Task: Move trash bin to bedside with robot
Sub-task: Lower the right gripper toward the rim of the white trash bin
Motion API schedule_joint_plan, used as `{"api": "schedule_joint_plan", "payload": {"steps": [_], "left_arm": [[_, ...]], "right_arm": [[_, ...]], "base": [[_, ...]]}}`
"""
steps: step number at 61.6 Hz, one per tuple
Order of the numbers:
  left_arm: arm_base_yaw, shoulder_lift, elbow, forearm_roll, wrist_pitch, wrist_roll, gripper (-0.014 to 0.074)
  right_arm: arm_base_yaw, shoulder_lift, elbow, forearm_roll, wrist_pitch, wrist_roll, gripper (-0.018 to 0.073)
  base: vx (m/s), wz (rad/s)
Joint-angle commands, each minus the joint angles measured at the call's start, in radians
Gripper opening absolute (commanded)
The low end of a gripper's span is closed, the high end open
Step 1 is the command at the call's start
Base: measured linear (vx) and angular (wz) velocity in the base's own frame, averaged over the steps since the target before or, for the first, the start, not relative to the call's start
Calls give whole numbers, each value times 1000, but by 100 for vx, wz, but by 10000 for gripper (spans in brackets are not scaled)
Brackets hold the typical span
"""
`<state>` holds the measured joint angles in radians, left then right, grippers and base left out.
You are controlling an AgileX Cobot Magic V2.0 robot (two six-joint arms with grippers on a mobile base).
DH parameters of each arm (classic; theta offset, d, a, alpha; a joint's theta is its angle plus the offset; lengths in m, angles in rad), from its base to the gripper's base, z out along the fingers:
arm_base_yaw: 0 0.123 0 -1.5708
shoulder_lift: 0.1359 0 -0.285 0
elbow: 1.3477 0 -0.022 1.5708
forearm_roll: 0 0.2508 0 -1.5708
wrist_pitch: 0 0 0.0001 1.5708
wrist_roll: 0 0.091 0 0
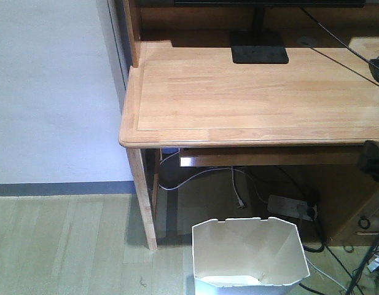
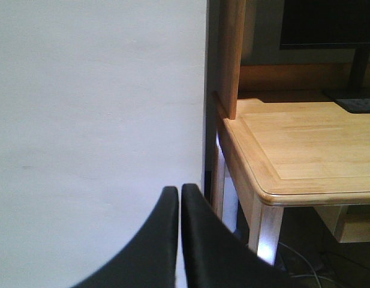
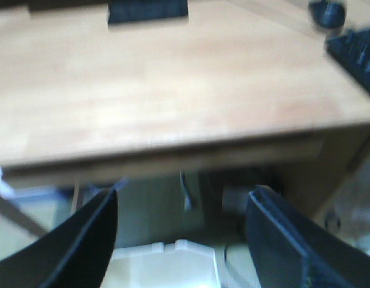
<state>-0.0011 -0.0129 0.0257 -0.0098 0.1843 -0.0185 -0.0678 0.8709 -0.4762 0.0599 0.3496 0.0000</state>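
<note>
The trash bin (image 1: 247,252), white with faceted sides and a notched rim, stands on the floor in front of the desk, under its front edge. In the right wrist view its rim (image 3: 173,255) shows low between the fingers. My right gripper (image 3: 182,198) is open, hovering above and short of the bin, with nothing held. A black piece of the right arm (image 1: 373,161) shows at the right edge of the front view. Beside the wall, my left gripper (image 2: 180,191) is shut and empty, with its fingers pressed together. The bedside is out of view.
A light wooden desk (image 1: 250,92) carries a monitor stand (image 1: 259,54). Its leg (image 1: 145,203) stands left of the bin. Cables and a power strip (image 1: 292,208) lie under the desk behind the bin. A pale wall (image 2: 95,120) fills the left.
</note>
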Motion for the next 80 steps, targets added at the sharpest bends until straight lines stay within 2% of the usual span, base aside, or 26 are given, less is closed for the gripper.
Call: {"api": "schedule_joint_plan", "payload": {"steps": [1, 27, 35, 42, 49, 57, 65, 80], "left_arm": [[-2, -14, 19, -9, -78, -6, -6], [-2, -14, 19, -9, -78, -6, -6], [-2, -14, 19, -9, -78, -6, -6], [-2, -14, 19, -9, -78, -6, -6], [-2, -14, 19, -9, -78, -6, -6], [-2, -14, 19, -9, -78, -6, -6], [-2, -14, 19, -9, -78, -6, -6], [-2, -14, 19, -9, -78, -6, -6]], "right_arm": [[0, 101, -79, 22, 15, -18, 466], [-1, 545, -258, 52, 162, -148, 466], [-1, 662, -286, 47, 162, -167, 466], [-4, 777, -317, 40, 165, -224, 466], [-42, 905, -361, 75, 172, -235, 468], [-72, 1019, -391, 131, 147, -304, 468], [-72, 1121, -404, 140, 65, -369, 468], [-72, 1336, -482, 149, -17, -374, 513]], "base": [[0, 0], [0, 0], [0, 0], [0, 0], [0, 0], [0, 0], [0, 0], [0, 0]]}}
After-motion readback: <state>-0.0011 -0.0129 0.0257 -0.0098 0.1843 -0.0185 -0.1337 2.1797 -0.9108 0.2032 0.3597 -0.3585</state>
